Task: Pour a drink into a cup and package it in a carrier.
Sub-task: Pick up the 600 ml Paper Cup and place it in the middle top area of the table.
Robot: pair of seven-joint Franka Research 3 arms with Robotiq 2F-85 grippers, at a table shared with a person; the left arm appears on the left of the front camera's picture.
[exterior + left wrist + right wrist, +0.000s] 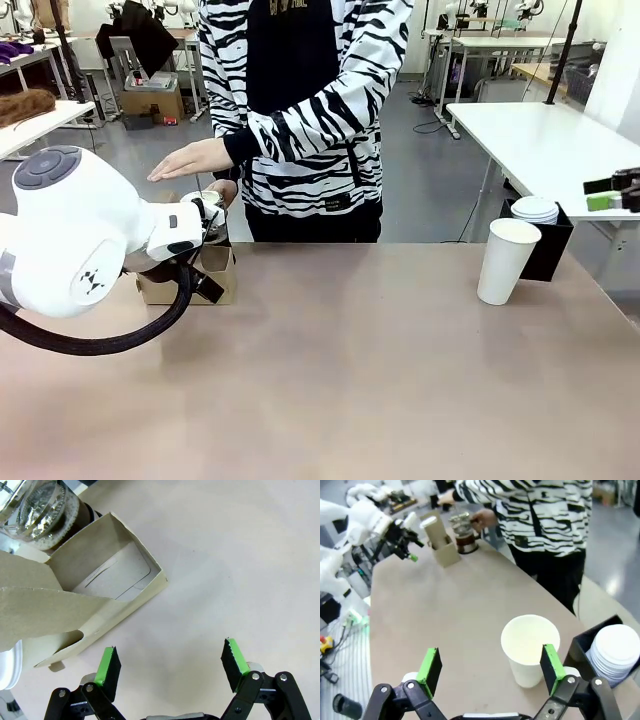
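The brown cardboard carrier (190,277) stands at the table's far left, one compartment empty (112,577), the other holding a white-lidded cup. Just behind it is the glass jug (207,214) with the dark drink (466,541); a person's hand holds its handle. My left gripper (171,665) hangs open over bare table beside the carrier, nothing between its green pads. Far off at the right stands the tall white cup (507,260), upright, without a lid and empty (527,647). My right gripper (490,669) is open above and short of it, seen at the right edge (600,193).
A black box (552,250) holding a stack of white lids (535,209) sits just behind the cup. The person's other hand (190,158) hovers flat above the jug. Bare table stretches between carrier and cup.
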